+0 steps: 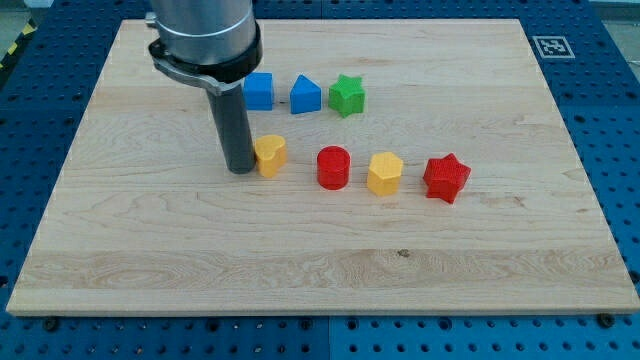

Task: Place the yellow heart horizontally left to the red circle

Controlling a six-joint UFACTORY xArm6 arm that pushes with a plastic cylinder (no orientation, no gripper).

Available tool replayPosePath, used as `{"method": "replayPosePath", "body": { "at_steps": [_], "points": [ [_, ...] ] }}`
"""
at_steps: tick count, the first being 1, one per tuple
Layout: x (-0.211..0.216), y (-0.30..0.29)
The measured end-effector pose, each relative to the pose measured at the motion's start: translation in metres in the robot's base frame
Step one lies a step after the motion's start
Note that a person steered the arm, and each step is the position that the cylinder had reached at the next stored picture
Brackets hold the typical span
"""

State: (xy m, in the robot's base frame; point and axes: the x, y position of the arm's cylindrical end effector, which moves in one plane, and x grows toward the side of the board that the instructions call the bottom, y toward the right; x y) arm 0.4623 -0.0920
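A light wooden tabletop (pixel 150 260) is seen resting on a blue perforated base (pixel 610 130), with a black-and-white marker tag (pixel 549 46) noted at the board's corner at the view's top right. The arm's grey cylindrical body (pixel 205 35) is observed at the view's top left, and from it the dark rod is seen descending to the board. No pincer is fitted to this arm, so no released or clenched state can be reported; only my tip (pixel 240 170) is recorded, set down on the board directly against the left side of the yellow heart (pixel 270 155), apparently touching it. The yellow heart is found in the middle row, to the view's left of the red circle (pixel 333 167), with a clear gap of bare wood between the two. The heart is seen slightly higher in the view than the circle, though roughly level with it. Further along the same row, toward the view's right, a yellow hexagon (pixel 385 173) is logged just beside the red circle, and a red star (pixel 446 178) is logged beyond that. An upper row is recorded nearer the view's top: a blue cube (pixel 259 91), partly hidden behind the rod, a blue block with a peaked top (pixel 306 95), and a green star (pixel 348 95), each set close to its neighbour.
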Motion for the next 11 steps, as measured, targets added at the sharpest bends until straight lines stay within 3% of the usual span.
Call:
{"method": "replayPosePath", "body": {
  "at_steps": [7, 8, 9, 11],
  "points": [
    [0.001, -0.015],
    [-0.015, -0.028],
    [-0.060, -0.032],
    [-0.047, 0.027]
  ]
}}
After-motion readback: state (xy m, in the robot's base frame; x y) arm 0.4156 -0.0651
